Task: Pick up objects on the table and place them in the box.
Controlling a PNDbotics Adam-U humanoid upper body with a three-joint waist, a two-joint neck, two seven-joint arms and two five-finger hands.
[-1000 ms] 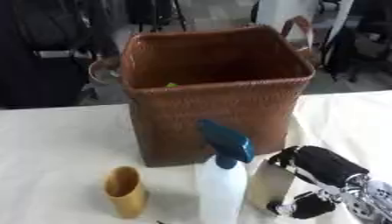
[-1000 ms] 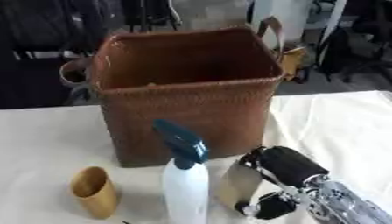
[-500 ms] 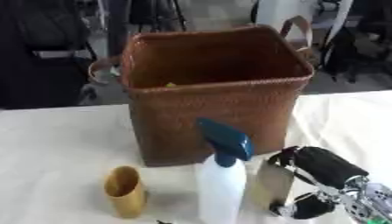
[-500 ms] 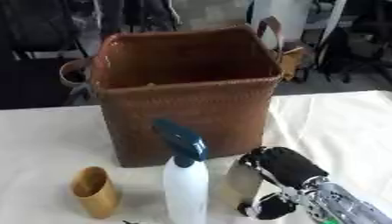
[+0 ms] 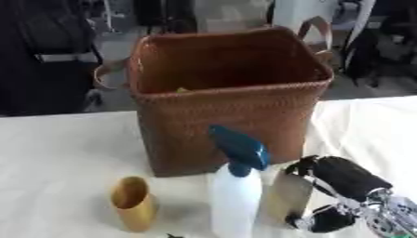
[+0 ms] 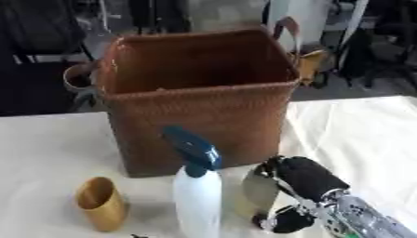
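The right hand [image 5: 342, 186] curled round a smooth, probably slippery metal cup [image 5: 285, 197] just before the basket [image 5: 236, 135], gripping its side.

One brown woven basket [image 5: 236, 107] with two loop handles, standing on the white tabletop [image 5: 57, 158]. One white spray bottle [image 5: 236, 195] with a blue trigger head, upright in front of the basket. One yellow-brown cup [image 5: 133, 203], upright, left of the bottle. One silvery metal cup just right of the bottle, touched by the fingers [image 5: 346, 173] of one robot hand, the right [image 5: 342, 186].
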